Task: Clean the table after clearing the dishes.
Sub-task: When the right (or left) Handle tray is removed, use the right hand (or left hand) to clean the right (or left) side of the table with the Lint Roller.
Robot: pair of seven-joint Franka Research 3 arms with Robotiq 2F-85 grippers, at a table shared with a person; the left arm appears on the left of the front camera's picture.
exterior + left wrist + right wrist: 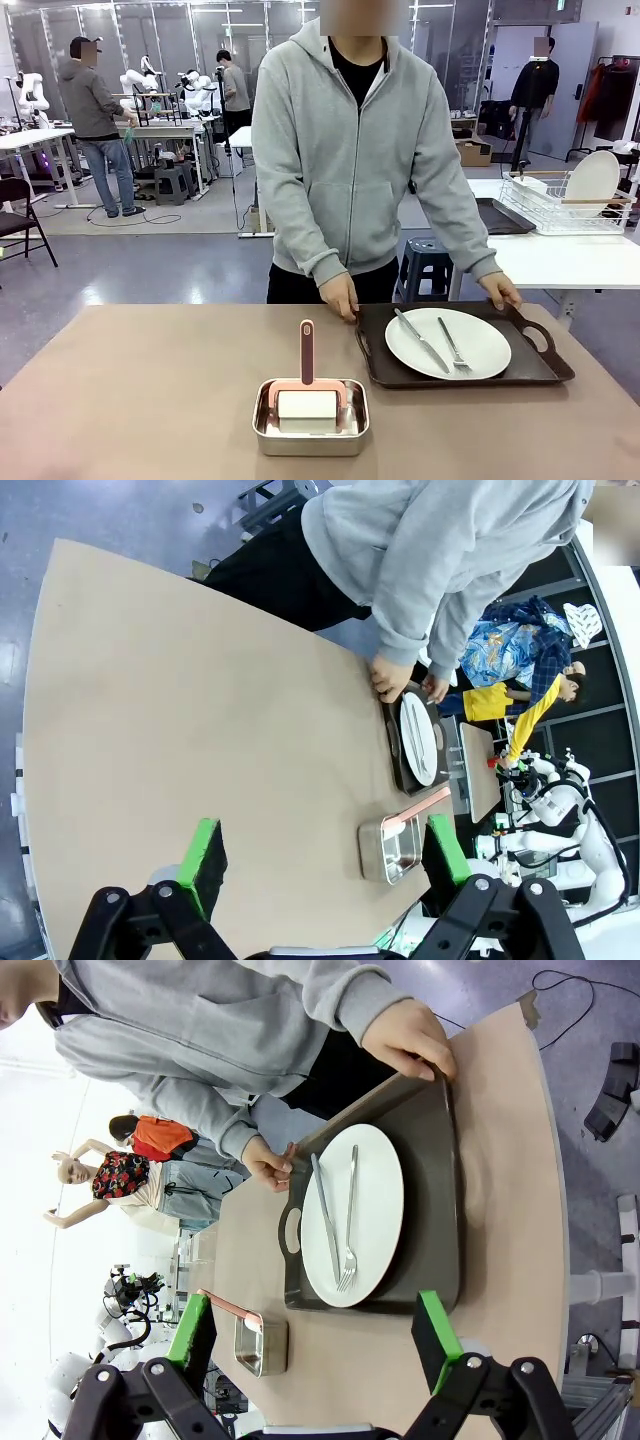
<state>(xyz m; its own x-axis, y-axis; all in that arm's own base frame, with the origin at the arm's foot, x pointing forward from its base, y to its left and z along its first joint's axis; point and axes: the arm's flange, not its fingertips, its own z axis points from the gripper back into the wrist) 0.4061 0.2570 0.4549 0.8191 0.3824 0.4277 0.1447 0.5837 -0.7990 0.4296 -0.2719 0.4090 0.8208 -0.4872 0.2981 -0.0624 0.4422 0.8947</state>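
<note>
On the right part of the tan table [150,380] lies a dark brown handled tray [540,365] carrying a round white plate [480,345] with a metal knife [421,340] and fork [452,343]. The person in a grey hoodie grips the tray's far rim with both hands [340,297]. My left gripper [323,858] hangs open above bare tabletop, with the tray [395,765] and plate [418,738] farther off. Nothing sits between the pads of my open right gripper [313,1340], which is just in front of the tray [440,1230] and plate [375,1210].
A small steel pan [311,436] holding a pink-handled cleaning tool [306,352] sits near the table's front middle. Behind the person on the right stand a blue stool [428,262] and a white table [560,255] with a wire rack [560,205].
</note>
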